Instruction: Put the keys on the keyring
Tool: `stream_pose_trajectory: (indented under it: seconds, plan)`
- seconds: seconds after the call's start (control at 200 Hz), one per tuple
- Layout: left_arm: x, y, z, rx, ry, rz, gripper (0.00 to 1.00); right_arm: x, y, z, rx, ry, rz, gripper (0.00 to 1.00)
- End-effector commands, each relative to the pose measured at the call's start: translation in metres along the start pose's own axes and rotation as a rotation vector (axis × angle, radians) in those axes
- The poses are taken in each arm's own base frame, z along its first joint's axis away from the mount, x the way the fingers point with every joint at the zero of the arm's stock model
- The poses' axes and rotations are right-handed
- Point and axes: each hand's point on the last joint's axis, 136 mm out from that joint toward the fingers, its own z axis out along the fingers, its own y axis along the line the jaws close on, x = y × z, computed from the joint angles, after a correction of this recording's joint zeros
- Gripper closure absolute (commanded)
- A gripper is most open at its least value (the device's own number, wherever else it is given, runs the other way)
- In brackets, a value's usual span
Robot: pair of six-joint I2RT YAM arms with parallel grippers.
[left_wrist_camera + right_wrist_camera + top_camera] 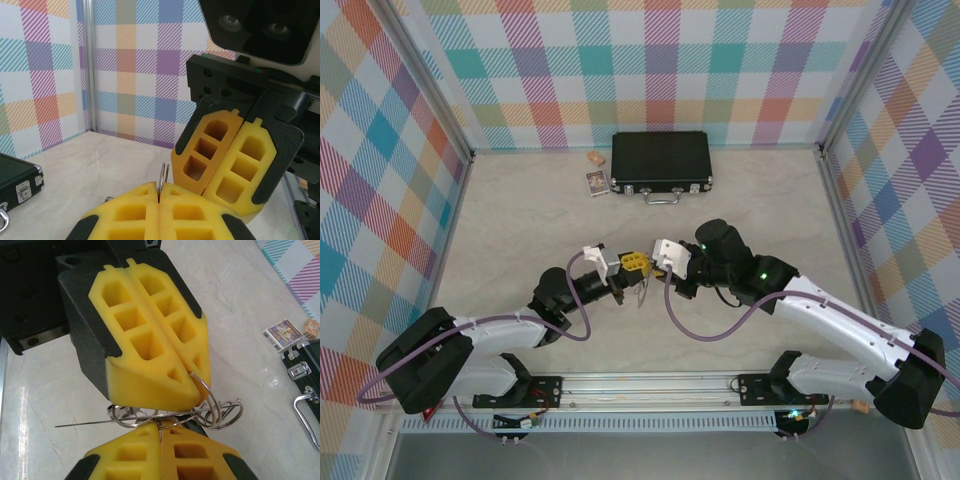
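Left pincer [190,381] and right pincer [160,434] clench the keyring [131,416], its wire running sideways between them.

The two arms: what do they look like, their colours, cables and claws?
The left arm and right arm have white links between black joints, each trailed by a purple-grey cable. Small green lights glow on the right one. The left claw and right claw have yellow fingers with boxy hollows, backed in black.
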Motion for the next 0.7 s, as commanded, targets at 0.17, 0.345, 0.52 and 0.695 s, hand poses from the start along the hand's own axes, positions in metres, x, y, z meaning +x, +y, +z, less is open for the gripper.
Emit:
stream_pose_trajectory:
  seconds: [0.17,0.345,0.52,0.695]
  plan:
    - [-0.028,-0.009,-0.003,0.037,-0.108,0.05,1.0,-0.002,-0.005,-0.016,0.069,-0.049,0.045,0.8]
    - [-0.027,-0.01,-0.002,0.05,-0.104,0.063,1.0,-0.02,-0.014,-0.033,0.051,-0.107,0.097,0.78]
    - [-0.025,-0.011,-0.004,0.056,-0.092,0.069,1.0,-0.037,-0.021,-0.038,0.0,-0.129,0.112,0.78]
    - [-0.027,-0.015,-0.005,0.078,-0.085,0.074,1.0,-0.046,-0.019,-0.036,-0.093,-0.13,0.13,0.78]
